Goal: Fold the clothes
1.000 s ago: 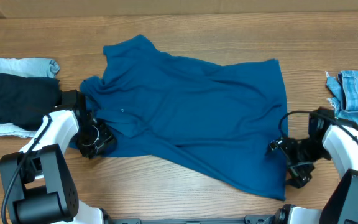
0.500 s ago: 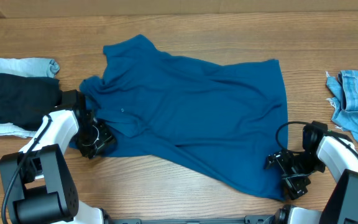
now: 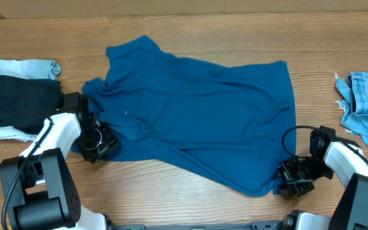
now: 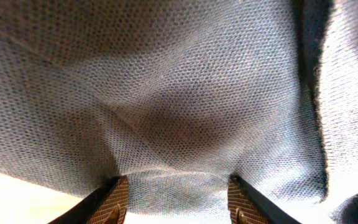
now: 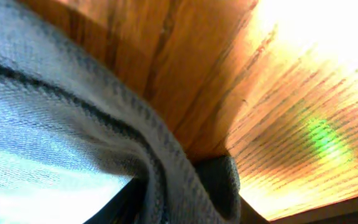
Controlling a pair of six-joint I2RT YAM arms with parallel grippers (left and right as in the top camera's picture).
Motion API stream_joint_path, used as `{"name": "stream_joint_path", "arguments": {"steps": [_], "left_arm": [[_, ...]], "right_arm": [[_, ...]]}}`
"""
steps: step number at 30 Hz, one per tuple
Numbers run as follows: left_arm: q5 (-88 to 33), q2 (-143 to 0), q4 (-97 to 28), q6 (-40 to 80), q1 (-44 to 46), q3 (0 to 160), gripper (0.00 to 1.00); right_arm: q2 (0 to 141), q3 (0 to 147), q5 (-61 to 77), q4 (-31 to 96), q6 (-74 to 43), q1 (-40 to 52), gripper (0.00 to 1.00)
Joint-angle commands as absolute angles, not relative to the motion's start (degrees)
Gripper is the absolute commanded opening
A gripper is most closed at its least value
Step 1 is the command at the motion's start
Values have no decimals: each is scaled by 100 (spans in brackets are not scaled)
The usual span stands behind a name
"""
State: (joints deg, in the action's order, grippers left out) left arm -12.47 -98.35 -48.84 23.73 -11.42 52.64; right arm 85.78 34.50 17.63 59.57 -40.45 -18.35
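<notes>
Wooden table, light grain, seen from overhead. The royal-blue polo shirt is spread across the middle, skewed and creased, collar end to the left and hem to the right.

Left gripper: set at the shirt's near-left edge. In the wrist view its fingers are seen partly apart, with the knit lying smooth and flat between them; this is not taken as a grip.

Right gripper: set at the near-right hem corner. The hem is seen running right up to the fingers, but whether it is clamped cannot be told.

Risks, as judged:
- The hem may slip out, or only one layer may be caught, if the right hold is shallow.
- A crooked fold is likely, given the skewed lie.
- The near-black garment, just beside the left arm, could be dragged.

Count: polo shirt, one; grippers, two; near-black garment, one; pale blue folded cloth, one; frayed denim piece, one.
</notes>
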Motion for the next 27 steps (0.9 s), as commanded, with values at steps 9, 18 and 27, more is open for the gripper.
{"name": "stream_joint_path", "arguments": {"steps": [9, 18, 27], "left_arm": [[-1059, -9931, -4731, 2178, -1219, 5157, 56], [-1057, -9931, -4751, 2180, -1221, 5157, 55], [-1057, -9931, -4945, 2182, -1219, 5157, 53]], "right_arm": [[7435, 3653, 3131, 6195, -3100, -1839, 4], [7179, 4335, 3614, 6191, -3343, -1839, 4], [7699, 4353, 2757, 5004, -4569, -1839, 4]]}}
